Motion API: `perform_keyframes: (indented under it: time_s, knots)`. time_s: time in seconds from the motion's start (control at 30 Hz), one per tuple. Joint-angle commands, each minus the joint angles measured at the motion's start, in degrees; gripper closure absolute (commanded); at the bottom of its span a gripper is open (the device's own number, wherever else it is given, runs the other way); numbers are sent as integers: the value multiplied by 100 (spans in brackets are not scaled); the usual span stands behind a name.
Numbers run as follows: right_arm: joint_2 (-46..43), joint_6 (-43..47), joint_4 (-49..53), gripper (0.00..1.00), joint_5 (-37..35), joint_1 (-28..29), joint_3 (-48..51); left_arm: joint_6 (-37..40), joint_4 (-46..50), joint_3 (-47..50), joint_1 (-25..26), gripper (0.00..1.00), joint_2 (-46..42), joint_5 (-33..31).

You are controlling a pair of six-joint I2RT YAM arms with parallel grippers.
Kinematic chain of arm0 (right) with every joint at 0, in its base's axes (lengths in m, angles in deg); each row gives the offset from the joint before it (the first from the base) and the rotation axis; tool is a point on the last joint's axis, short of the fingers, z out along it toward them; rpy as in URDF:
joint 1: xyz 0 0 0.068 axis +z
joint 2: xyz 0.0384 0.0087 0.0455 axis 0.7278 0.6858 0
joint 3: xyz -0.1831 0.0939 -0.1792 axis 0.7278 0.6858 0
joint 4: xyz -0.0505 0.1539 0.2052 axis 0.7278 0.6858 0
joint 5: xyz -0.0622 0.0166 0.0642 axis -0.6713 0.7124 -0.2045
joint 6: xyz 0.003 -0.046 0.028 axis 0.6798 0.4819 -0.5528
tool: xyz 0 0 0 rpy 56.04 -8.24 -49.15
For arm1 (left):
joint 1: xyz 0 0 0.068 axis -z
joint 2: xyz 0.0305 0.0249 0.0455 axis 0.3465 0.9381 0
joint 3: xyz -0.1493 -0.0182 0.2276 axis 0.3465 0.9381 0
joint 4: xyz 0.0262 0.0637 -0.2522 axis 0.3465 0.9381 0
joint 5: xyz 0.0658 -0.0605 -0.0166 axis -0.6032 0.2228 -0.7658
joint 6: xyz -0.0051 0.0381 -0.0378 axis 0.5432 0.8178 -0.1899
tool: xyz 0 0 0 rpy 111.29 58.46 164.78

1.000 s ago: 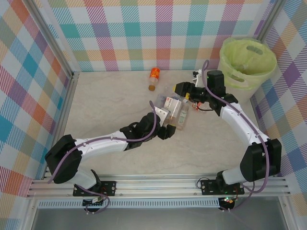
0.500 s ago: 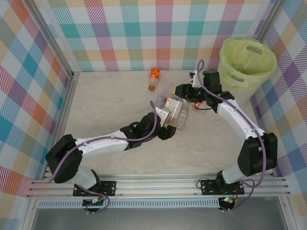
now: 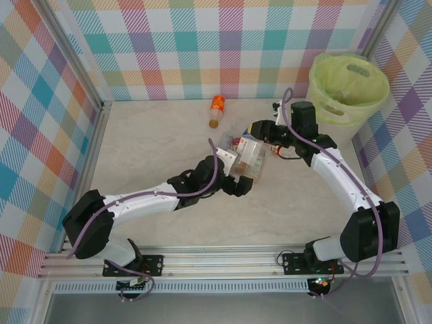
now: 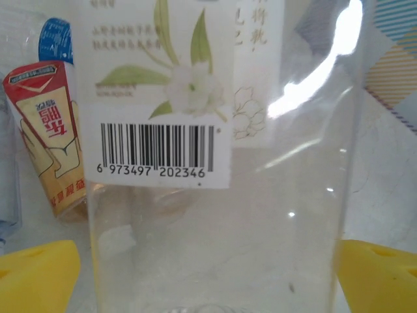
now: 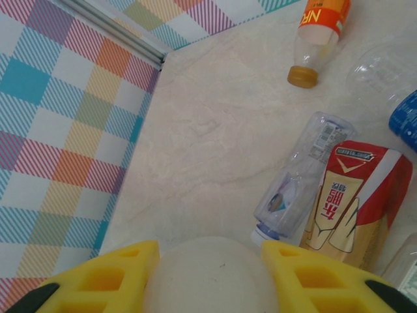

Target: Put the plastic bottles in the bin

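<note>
Right gripper (image 5: 208,277) was clamped on the whitish rounded end of a clear plastic bottle with a white flower-print label (image 3: 250,159). Its yellow fingers (image 5: 98,280) pressed against that end on both sides. Left gripper (image 4: 208,280) sat at the same bottle's other end with jaws apart. Its yellow fingertips (image 4: 39,277) stood wide on either side of the clear body, the left one with a thin gap, the right one too close to call. That bottle was mid-table between the two grippers, long axis running from one to the other, barcode facing the left wrist camera. It was lifted off the table. It was outside the bin and well apart from it.

Just beside it lay a red-and-cream labelled bottle (image 5: 352,208). A small clear bottle with a pale cap (image 5: 296,186) lay right against that one. A blue-labelled bottle (image 5: 405,120) was cut off at the frame edge. Farther off, near the back wall, an orange-labelled bottle with a tan cap (image 3: 216,110) lay alone on its side.

At the far right corner stood the round whitish bin with a lime-green liner (image 3: 364,111), upright. The rest sat on a cream marbled tabletop (image 3: 148,148) fenced by pastel checked walls (image 3: 202,40).
</note>
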State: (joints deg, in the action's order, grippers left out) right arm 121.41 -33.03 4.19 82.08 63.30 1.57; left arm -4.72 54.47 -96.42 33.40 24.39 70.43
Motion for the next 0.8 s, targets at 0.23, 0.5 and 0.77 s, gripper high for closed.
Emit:
perform_keyframes:
  time_s: [0.23, 0.5, 0.77]
  knots:
    - [-1167, 1156, -758, 100, -1522, 32, 244, -405, -1348, 1503, -184, 0, -1938, -1423]
    - [-1434, 1741, -1759, 100, -2974, 27, 239, -2091, 28, 1824, -810, 0, -2485, -2562]
    - [-848, 3889, -3752, 100, -4623, -76, -679, -2542, 341, 2064, -1110, 0, -2614, -2174]
